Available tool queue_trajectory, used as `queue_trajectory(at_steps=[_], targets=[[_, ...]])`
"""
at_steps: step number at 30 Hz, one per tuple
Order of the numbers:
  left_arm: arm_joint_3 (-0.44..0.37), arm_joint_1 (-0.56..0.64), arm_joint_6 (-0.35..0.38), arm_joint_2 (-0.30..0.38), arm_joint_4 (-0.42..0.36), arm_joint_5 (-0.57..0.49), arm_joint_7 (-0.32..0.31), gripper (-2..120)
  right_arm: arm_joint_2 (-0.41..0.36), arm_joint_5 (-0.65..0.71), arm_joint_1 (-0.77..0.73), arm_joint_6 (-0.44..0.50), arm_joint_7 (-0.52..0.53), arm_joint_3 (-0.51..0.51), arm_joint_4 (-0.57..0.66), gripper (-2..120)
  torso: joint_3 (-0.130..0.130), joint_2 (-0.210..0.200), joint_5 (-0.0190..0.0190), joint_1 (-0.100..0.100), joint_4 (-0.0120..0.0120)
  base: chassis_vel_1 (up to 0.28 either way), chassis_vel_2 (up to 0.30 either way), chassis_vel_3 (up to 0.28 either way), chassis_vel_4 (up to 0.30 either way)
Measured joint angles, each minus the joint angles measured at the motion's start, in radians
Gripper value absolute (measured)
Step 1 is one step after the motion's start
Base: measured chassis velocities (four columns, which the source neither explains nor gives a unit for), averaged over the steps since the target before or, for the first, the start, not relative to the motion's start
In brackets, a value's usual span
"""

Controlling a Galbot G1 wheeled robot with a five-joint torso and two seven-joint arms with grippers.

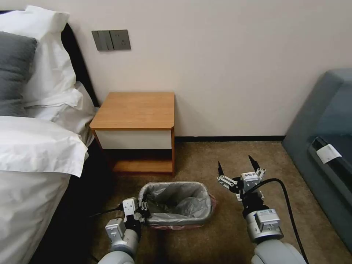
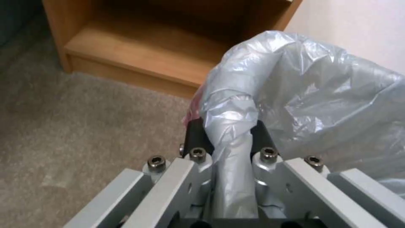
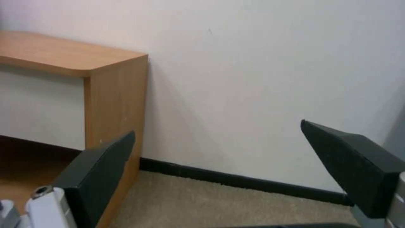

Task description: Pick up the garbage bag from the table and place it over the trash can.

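The grey crinkled garbage bag (image 1: 176, 203) lines the trash can (image 1: 172, 221) on the carpet in front of the table (image 1: 135, 110), its pinkish edge folded down outside the rim. My left gripper (image 1: 143, 211) is at the can's left rim. In the left wrist view the left gripper (image 2: 227, 136) is shut on the bag-covered rim of the trash can (image 2: 303, 88), with a black finger (image 2: 196, 133) on each side. My right gripper (image 1: 236, 165) hovers open to the right of the can, holding nothing. In the right wrist view the right gripper (image 3: 217, 128) faces the wall.
A bed with white linen (image 1: 33, 154) borders the left side. A grey sofa (image 1: 322, 146) stands at the right. The table's lower shelf (image 2: 139, 53) is just behind the can. A black cable (image 1: 286, 194) loops off the right arm. Open carpet (image 1: 227, 234) lies between the arms.
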Motion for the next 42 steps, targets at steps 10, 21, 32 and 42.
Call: queue_trajectory(at_steps=[10, 21, 32, 42], targets=[[0.018, -0.001, 0.014, -0.005, 0.02, 0.007, -0.005, 7, 0.005, 0.001, 0.003, 0.0, 0.003, 0.002, -0.002, 100, 0.0, 0.0, 0.0, 0.0, 0.0, 0.0, 0.0, 0.0, 0.0], [0.027, -0.01, 0.015, -0.007, 0.047, 0.017, -0.013, 7, 0.006, 0.004, 0.005, 0.0, 0.005, 0.001, -0.002, 100, 0.0, 0.0, 0.0, 0.0, -0.0001, 0.0, 0.0, 0.0, 0.0], [0.022, -0.014, 0.014, -0.005, 0.059, 0.042, -0.012, 32, 0.004, 0.004, 0.019, -0.001, 0.004, -0.006, -0.008, 100, 0.0, 0.0, -0.0001, 0.0, -0.0001, 0.0, 0.0, 0.0, 0.0], [0.013, -0.01, 0.012, 0.002, 0.05, 0.069, -0.004, 66, 0.007, 0.004, 0.023, -0.001, 0.005, -0.011, -0.01, 100, 0.0, 0.0, -0.0001, 0.0, -0.0001, 0.0, 0.0, 0.0, 0.0]])
